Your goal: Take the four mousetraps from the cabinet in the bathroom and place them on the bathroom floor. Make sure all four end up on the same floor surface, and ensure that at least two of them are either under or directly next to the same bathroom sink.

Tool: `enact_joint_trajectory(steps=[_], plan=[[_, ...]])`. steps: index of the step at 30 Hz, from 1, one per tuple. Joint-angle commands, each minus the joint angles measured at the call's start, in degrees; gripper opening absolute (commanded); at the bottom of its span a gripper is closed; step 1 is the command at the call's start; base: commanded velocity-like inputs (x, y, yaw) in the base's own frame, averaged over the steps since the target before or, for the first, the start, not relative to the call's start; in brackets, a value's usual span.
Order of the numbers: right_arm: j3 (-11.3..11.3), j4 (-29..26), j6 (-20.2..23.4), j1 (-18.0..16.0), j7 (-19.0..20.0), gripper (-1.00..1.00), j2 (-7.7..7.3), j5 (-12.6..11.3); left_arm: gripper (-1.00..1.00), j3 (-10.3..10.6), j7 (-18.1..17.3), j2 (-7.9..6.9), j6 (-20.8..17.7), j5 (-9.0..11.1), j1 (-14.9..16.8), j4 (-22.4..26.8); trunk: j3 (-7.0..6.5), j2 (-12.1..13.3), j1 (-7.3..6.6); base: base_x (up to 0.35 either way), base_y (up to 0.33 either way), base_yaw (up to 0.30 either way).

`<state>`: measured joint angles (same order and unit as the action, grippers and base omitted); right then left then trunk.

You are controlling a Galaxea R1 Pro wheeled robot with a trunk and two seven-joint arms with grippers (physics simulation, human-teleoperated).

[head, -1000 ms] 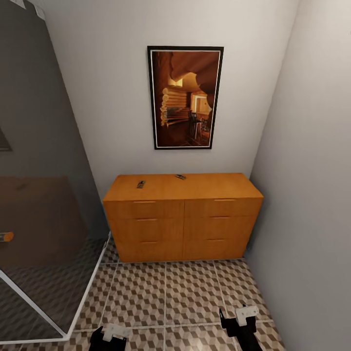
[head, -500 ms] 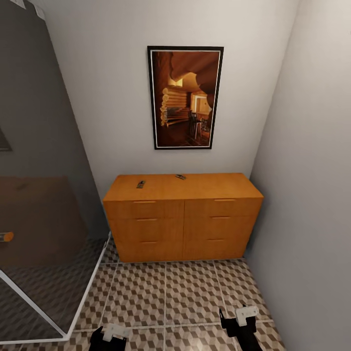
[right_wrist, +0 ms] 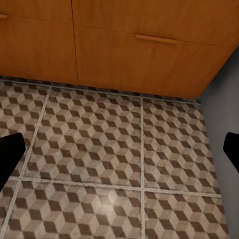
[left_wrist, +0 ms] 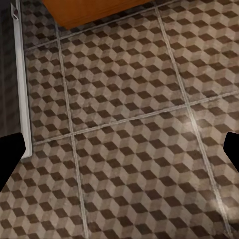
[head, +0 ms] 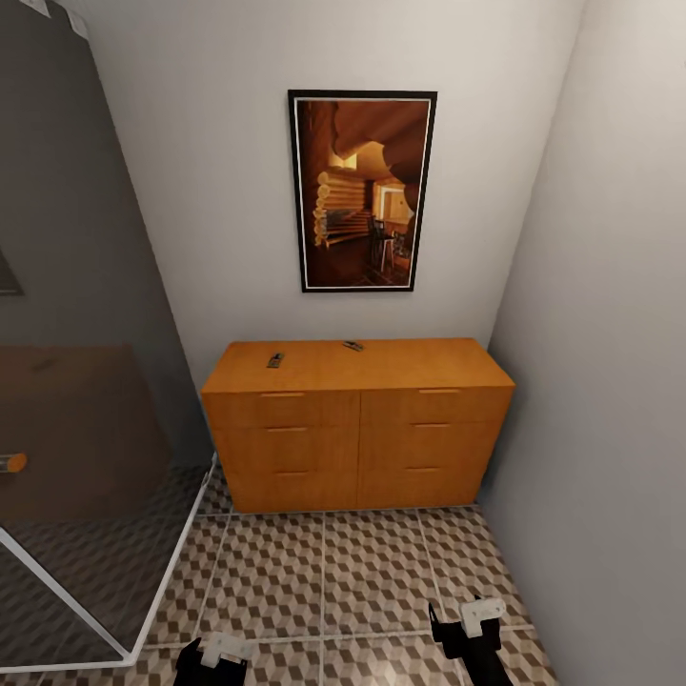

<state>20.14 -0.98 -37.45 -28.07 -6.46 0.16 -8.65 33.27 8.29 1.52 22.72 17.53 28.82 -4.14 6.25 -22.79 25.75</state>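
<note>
Evidently both claws, left claw (left_wrist: pixel 119 149) and right claw (right_wrist: pixel 119 149), gape empty.

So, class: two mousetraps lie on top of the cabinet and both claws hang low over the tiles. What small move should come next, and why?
Probably roll the base closer to the cabinet. The two mousetraps lie on its top, well beyond the left claw and right claw, with a stretch of bathroom floor between.

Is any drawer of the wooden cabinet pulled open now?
No, in the head view every drawer front of the cabinet sits flush and closed.
</note>
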Motion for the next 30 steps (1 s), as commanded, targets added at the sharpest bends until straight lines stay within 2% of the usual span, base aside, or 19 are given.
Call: enact_joint_trajectory(steps=[1,30], plan=[[0.51,0.07,-0.17,-0.06,-0.18,1.0,0.02,-0.49,1.0,0.48,0.12,0.07,0.36,0.33,0.1,-0.25,0.12,-0.13,0.04,0.0,0.0,0.0],[0.71,-0.23,-0.3,-0.06,-0.55,1.0,0.01,0.07,1.0,0.48,0.15,-0.42,0.39,0.34,0.09,-0.25,0.12,-0.13,0.04,0.0,0.0,0.0]])
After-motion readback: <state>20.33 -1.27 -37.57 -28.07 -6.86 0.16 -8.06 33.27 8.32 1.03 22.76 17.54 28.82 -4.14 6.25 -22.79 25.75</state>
